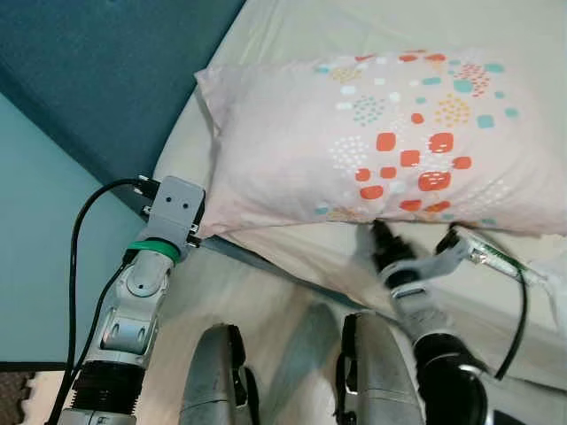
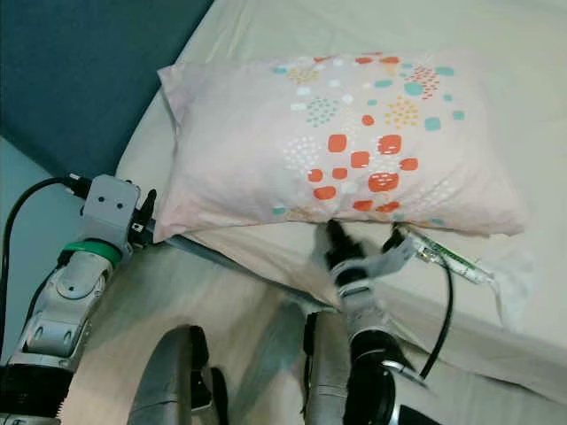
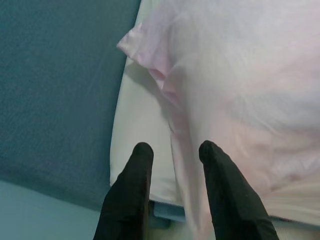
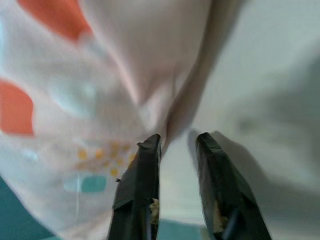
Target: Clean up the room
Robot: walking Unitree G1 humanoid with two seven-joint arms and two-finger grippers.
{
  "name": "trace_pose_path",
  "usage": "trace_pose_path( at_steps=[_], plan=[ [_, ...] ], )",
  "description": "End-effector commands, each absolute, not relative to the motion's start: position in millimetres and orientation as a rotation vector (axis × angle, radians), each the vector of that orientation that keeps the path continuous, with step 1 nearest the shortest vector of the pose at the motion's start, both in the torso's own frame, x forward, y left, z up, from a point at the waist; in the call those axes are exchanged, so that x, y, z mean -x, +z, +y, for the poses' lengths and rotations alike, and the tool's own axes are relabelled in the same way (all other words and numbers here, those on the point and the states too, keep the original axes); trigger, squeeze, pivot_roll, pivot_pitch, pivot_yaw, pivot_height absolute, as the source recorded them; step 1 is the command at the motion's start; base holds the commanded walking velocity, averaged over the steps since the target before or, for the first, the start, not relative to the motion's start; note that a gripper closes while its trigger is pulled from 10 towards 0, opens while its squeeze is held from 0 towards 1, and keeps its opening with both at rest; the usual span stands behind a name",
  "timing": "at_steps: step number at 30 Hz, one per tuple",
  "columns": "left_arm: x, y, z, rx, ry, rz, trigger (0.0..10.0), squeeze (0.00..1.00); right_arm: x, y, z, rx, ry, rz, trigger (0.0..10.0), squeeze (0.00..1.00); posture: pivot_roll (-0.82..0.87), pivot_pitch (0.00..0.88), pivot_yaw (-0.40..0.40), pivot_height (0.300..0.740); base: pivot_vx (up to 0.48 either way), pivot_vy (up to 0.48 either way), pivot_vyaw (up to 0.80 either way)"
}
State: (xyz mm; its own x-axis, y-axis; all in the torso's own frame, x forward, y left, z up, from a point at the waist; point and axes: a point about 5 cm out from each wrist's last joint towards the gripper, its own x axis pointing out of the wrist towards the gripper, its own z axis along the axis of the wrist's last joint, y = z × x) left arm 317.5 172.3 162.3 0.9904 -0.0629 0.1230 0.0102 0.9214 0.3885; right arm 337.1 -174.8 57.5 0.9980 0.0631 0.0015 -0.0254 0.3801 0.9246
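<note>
Nearest the robot, its two grey rounded legs [image 1: 292, 376] are standing against the side of the bed, with a cream bedsheet [image 1: 266, 292] draping down in front of them.

Left silver arm is reaching forward at the bed's corner. The left gripper [image 3: 172, 150] is sitting at the near left corner of the pillow; its two black fingers [image 3: 135, 180] are parted, with the pillow's pink edge fabric running between them. Contact cannot be confirmed from the wrist view, so the fingers are reading as released, not clenched. A black cable [image 1: 75, 257] is looping off the wrist housing.

Right silver arm is reaching forward further along. The right gripper [image 4: 175, 142] is pointing at the pillow's near long edge, just below the orange patches. Its fingers [image 4: 142, 170] are also apart, with a fold of the pillowcase seam lying at the gap between the tips; nothing is being squeezed.

The task object, a pale pink rectangular fabric pillow printed with orange, teal and yellow squares and dots [image 1: 372, 133], is lying flat on the cream mattress [image 1: 292, 35], slightly skewed, near the bed's left side.

Beyond and to the left, a dark teal upholstered headboard panel [image 1: 106, 71] is standing against a light blue wall [image 1: 35, 230].
</note>
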Motion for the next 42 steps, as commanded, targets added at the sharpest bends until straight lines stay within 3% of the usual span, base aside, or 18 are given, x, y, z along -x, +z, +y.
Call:
trace_pose_path(
  at_steps=[1,6,7,8,19,26,37,39,42],
  plan=[
    [-312,153,175,-0.403,-0.042,-0.090,10.0,0.00,-330,48,-178,-1.189,0.038,0.042,0.0,0.00,0.07,0.327,0.156,0.620,0.000,0.000,0.00],
    [-308,151,173,-0.402,-0.050,-0.077,10.0,0.00,-328,46,-181,-1.144,0.031,0.046,0.4,0.00,0.08,0.334,0.158,0.620,0.000,0.000,0.00],
    [-307,151,171,-0.400,-0.054,-0.074,10.0,0.00,-328,48,-182,-1.099,0.048,0.047,10.0,0.00,0.07,0.337,0.159,0.620,0.000,0.000,0.00],
    [-307,150,170,-0.398,-0.057,-0.072,10.0,0.00,-330,51,-183,-1.074,0.065,0.039,10.0,1.00,0.07,0.338,0.158,0.620,0.000,0.000,0.00],
    [-303,150,164,-0.392,-0.076,-0.058,10.0,0.00,-316,63,-186,-1.206,0.255,-0.132,10.0,1.00,0.07,0.350,0.164,0.620,0.000,0.000,0.00],
    [-302,150,161,-0.392,-0.091,-0.049,10.0,0.00,-297,49,-193,-1.309,0.220,-0.179,10.0,1.00,0.07,0.364,0.179,0.620,0.000,0.000,0.00],
    [-300,156,164,-0.396,-0.086,-0.048,10.0,0.00,-316,73,-204,-1.295,0.318,-0.214,10.0,1.00,0.10,0.388,0.198,0.620,0.000,0.000,0.00],
    [-299,159,166,-0.394,-0.076,-0.050,10.0,0.00,-328,86,-205,-1.286,0.341,-0.225,10.0,0.00,0.11,0.390,0.195,0.620,0.000,0.000,0.00],
    [-298,162,168,-0.393,-0.067,-0.055,10.0,0.00,-338,96,-208,-1.277,0.325,-0.229,10.0,0.00,0.12,0.389,0.190,0.620,0.000,0.000,0.00]
  ],
)
